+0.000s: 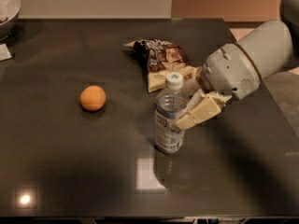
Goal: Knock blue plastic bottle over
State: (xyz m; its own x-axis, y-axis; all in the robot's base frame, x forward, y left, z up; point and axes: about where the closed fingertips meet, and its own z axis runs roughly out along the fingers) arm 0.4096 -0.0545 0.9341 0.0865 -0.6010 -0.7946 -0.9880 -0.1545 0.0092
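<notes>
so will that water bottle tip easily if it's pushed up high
Probably yes: the blue plastic bottle stands upright, tall on a narrow base, and the claw sits against its upper half. It looks thin and clear, so likely light. Once down, it may roll on the smooth table.
</notes>
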